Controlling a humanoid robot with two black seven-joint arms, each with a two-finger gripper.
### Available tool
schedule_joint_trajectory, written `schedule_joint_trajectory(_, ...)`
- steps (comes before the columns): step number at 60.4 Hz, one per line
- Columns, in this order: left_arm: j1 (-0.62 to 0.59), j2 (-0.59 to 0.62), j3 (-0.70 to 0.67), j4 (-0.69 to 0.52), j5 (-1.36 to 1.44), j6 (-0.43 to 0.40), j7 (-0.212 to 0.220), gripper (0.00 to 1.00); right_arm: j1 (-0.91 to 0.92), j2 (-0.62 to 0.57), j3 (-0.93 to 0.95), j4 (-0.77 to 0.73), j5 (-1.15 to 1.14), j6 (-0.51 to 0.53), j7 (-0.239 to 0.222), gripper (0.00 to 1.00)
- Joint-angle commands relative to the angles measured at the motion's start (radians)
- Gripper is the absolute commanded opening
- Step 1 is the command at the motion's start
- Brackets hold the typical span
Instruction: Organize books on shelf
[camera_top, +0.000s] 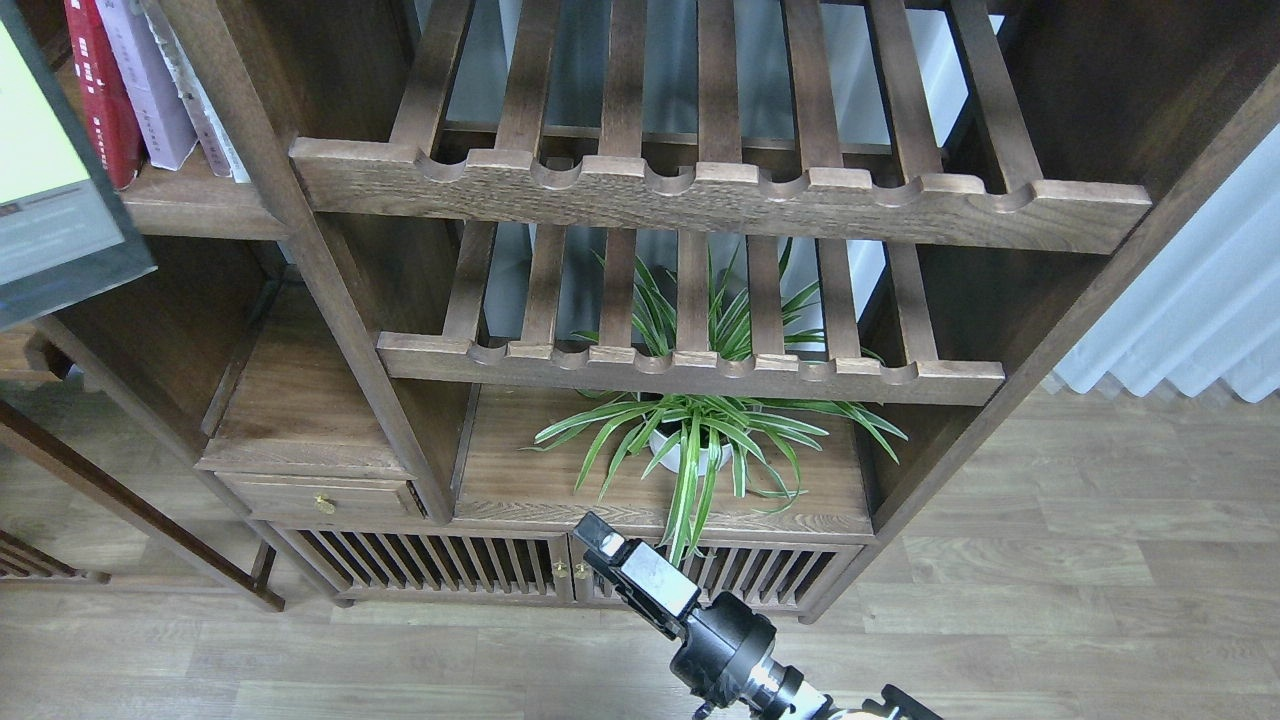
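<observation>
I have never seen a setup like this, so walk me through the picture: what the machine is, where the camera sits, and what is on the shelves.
The camera sits in a humanoid robot's head, looking forward and down at a dark wooden bookcase. The black arm at the bottom is its right arm, ending in the right pincer, which holds nothing. A yellow-green and grey book shows at the left edge; whatever carries it is out of view. On the shelf stand a red book and a lavender book. Lower down sits a potted plant.
</observation>
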Motion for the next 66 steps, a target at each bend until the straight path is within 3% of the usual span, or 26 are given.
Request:
schedule_joint_trajectory(1,-0.093,-0.011,-0.022,0.043,0.104,0.000,0.008,0.07,-0.001,0.013,-0.002,0.000,-0.005,0.000,-0.001,1.00)
schedule_joint_trajectory(32,-0.522,-0.059,0.095,0.144,0.461,0.000,0.011,0.08,-0.040,0.016,-0.002,0.002,-0.011,0.000,-0.002,1.00)
schedule_joint_trajectory(37,-0.649,-0.059,0.142,0.181,0.550,0.000,0.026,0.08,-0.041,0.016,-0.002,0.002,-0.011,0.000,-0.004,1.00)
schedule_joint_trajectory(66,-0.936,-0.134,0.352,0.291,0.716,0.000,0.054,0.09,-0.041,0.016,-0.002,0.003,-0.017,0.000,-0.004,1.00)
